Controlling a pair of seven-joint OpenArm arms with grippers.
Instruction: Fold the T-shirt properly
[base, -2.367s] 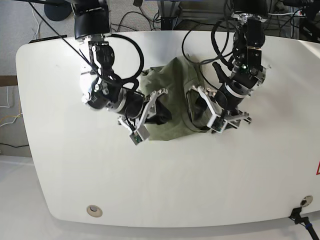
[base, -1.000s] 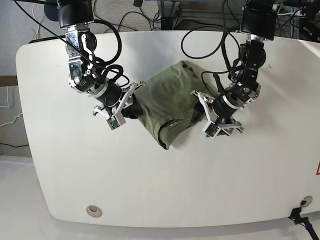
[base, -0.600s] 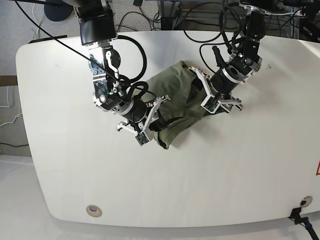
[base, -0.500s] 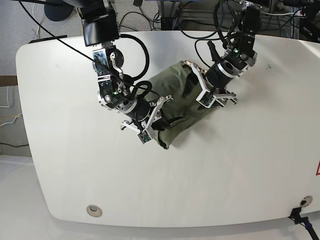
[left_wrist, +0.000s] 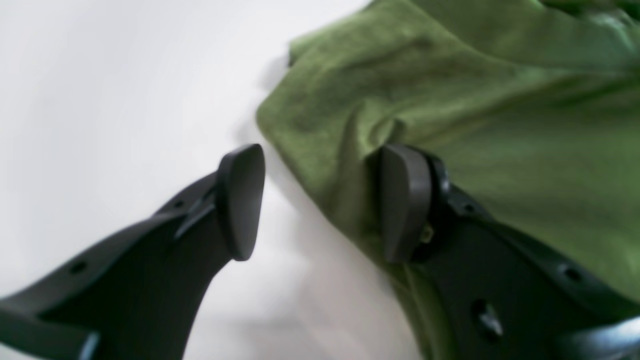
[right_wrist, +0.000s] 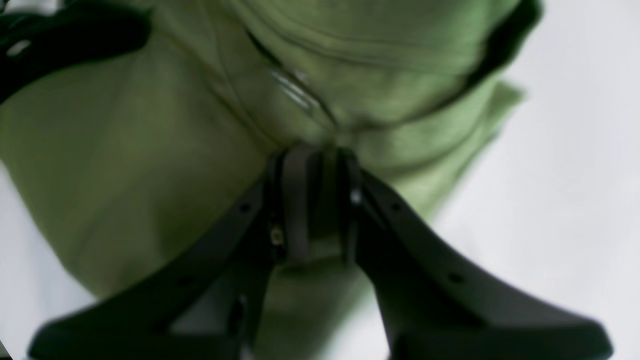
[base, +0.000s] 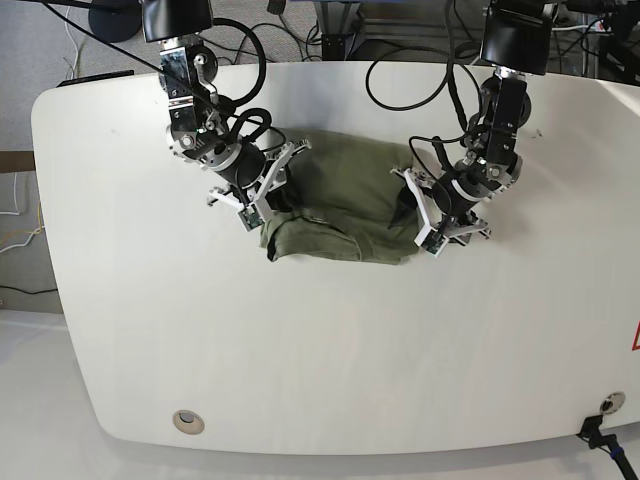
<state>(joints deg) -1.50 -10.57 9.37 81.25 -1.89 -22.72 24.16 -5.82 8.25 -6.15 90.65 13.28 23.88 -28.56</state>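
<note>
Right hand (right_wrist: 312, 200): fingers together, clamped on a gathered fold of the T-shirt (right_wrist: 150, 150); the pinched cloth itself is hidden between the pads, and the picture is blurred. In the base view this hand (base: 262, 200) sits at the garment's left end, fingertips buried in fabric.

Left hand (left_wrist: 320, 200): fingers apart. One finger (left_wrist: 240, 200) stands over bare bench, the other (left_wrist: 405, 200) lies against the edge of the T-shirt (left_wrist: 475, 125), cloth partly draped on it; nothing is gripped. In the base view this hand (base: 425, 215) is at the garment's right end, its tips hard to make out against the dark cloth.

Items counted: one T-shirt (base: 340, 215), olive green, bunched into a rough wide band between the two hands, in the far half of the bench (base: 330, 350), about midway left to right. Neckline and sleeves cannot be picked out. Two arms, two hands.

Room: the white bench lies bare on the near side, with broad margins left and right. One small round fitting (base: 186, 421) sits by the near left edge. Cables (base: 400, 75) trail over the far edge.
</note>
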